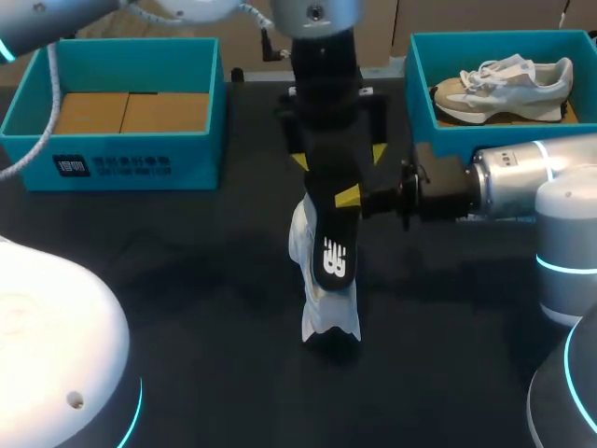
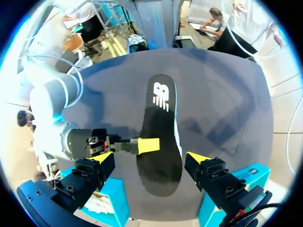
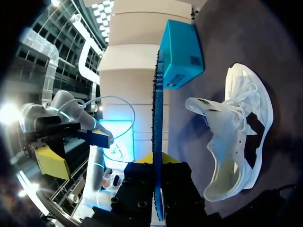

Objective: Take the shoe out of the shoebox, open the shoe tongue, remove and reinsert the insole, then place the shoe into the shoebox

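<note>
The black insole (image 1: 332, 238) hangs over the table's middle, and my right gripper (image 1: 348, 197) is shut on its edge. In the right wrist view the insole (image 3: 157, 127) shows edge-on, rising from my right gripper (image 3: 157, 165). Below it the white shoe (image 1: 328, 313) lies on the dark table, its tongue pulled open (image 3: 236, 137). My left gripper (image 1: 338, 157) hangs above the insole, open. In the left wrist view its fingers (image 2: 150, 160) stand on either side of the insole (image 2: 160, 142) without touching it. The right gripper's yellow tip (image 2: 148, 145) presses on the insole there.
A teal shoebox (image 1: 121, 140) with a cardboard insert stands at the back left. A second teal box (image 1: 420, 93) at the back right holds another pale shoe (image 1: 504, 86). My right arm (image 1: 522, 191) stretches in from the right, just in front of that box.
</note>
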You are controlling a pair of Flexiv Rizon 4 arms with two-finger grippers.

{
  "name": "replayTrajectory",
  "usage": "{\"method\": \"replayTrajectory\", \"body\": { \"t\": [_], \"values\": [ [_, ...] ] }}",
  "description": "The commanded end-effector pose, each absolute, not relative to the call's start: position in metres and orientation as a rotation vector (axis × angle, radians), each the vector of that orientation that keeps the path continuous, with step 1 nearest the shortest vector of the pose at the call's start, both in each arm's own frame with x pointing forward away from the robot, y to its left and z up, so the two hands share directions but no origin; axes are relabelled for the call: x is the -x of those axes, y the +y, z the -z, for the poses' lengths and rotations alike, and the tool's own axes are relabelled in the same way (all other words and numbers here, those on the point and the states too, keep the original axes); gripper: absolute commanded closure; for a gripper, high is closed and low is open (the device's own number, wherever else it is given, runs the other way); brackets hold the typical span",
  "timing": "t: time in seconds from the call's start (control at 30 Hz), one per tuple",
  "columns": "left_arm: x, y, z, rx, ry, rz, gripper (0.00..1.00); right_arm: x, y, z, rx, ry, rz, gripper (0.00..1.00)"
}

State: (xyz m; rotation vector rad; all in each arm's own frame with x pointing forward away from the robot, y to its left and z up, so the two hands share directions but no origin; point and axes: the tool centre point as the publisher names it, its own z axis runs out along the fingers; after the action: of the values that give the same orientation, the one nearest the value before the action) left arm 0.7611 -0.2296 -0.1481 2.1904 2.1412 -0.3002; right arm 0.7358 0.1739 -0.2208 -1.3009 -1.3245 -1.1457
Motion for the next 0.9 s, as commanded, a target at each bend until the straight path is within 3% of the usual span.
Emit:
{"method": "replayTrajectory", "body": {
  "t": [0.03, 0.9],
  "values": [
    [-0.755, -0.203, 0.157, -2.052, 2.037, 0.458, 0.00, -0.732, 0.170, 0.219, 1.315, -1.324, 1.151, 1.00],
    [-0.740, -0.175, 0.152, -1.592, 1.724, 0.734, 0.00, -0.727, 0.167, 0.215, 1.329, -1.327, 1.160, 1.00]
  ]
}}
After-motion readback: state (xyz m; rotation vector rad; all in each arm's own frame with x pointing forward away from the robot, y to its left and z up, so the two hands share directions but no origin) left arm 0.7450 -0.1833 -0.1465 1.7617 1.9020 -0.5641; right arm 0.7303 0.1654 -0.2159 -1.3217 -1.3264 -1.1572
